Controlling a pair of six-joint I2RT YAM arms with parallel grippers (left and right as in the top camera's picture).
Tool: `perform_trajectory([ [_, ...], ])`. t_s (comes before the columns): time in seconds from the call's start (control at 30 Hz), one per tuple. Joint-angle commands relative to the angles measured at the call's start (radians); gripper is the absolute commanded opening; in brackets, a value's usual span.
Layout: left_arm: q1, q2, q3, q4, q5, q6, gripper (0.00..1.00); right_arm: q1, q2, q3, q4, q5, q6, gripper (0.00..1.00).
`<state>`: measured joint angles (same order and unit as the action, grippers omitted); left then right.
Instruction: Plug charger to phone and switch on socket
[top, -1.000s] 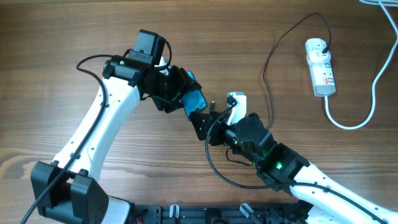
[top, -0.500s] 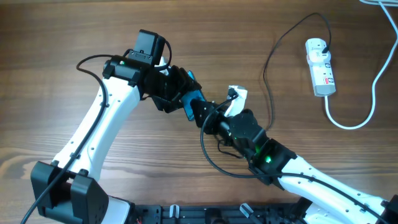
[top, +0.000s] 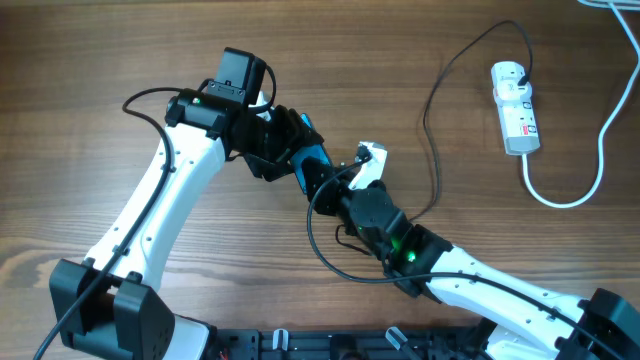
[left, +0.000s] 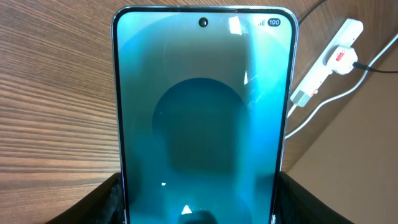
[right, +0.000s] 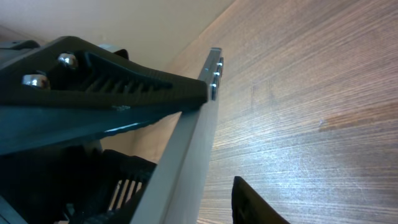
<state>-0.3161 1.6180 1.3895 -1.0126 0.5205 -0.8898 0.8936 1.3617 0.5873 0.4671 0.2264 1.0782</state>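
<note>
**A:** Wood-grain table (top: 90, 60) fills the whole overhead view. Where is the phone (top: 313, 157)?

**B:** Just off centre, a touch toward eleven o'clock. The left gripper (top: 292, 152) is clamped on its two long sides, and the left wrist view shows the turquoise screen lit, with a black finger at each lower edge.

**A:** And the right gripper (top: 326, 182)?

**B:** It sits right against the phone's lower end, at the five o'clock side of it. Its jaws are partly open, with the phone's edge right at them, but I cannot tell whether anything is between them. Its own camera shows the phone's slim grey side (right: 198, 134), very close.

**A:** The socket (top: 515, 108)?

**B:** It lies flat at two o'clock, well apart from both arms, and its thick white lead (top: 590, 175) loops off toward three o'clock.

**A:** The charger (top: 433, 130)?

**B:** Its thin black cable leaves the socket's far end, arcs toward one o'clock, then drops to the right arm. The plug tip is hidden.
</note>
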Motion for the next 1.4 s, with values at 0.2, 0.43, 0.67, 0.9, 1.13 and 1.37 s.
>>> perform_trajectory([
  [0.2,-0.002,-0.003,0.023,0.003,0.012,-0.008,0.38,0.003,0.009,0.016,0.037,-0.028,-0.006,0.25],
  [0.43,-0.002,-0.003,0.023,0.002,0.012,-0.008,0.38,0.003,0.009,0.016,-0.010,-0.045,-0.059,0.15],
  [0.67,-0.002,-0.003,0.023,0.002,0.012,-0.008,0.38,0.003,0.009,0.016,-0.008,-0.131,-0.120,0.09],
  [0.9,-0.002,-0.003,0.023,-0.010,0.012,-0.008,0.54,0.003,-0.011,0.016,-0.008,-0.162,-0.106,0.05],
  [1.13,-0.002,-0.003,0.023,-0.016,0.013,-0.008,0.77,0.003,-0.014,0.016,-0.008,-0.184,-0.002,0.05],
  [1.37,0.007,-0.003,0.024,-0.016,0.013,-0.008,1.00,0.002,-0.014,0.016,-0.045,-0.183,0.130,0.05],
])
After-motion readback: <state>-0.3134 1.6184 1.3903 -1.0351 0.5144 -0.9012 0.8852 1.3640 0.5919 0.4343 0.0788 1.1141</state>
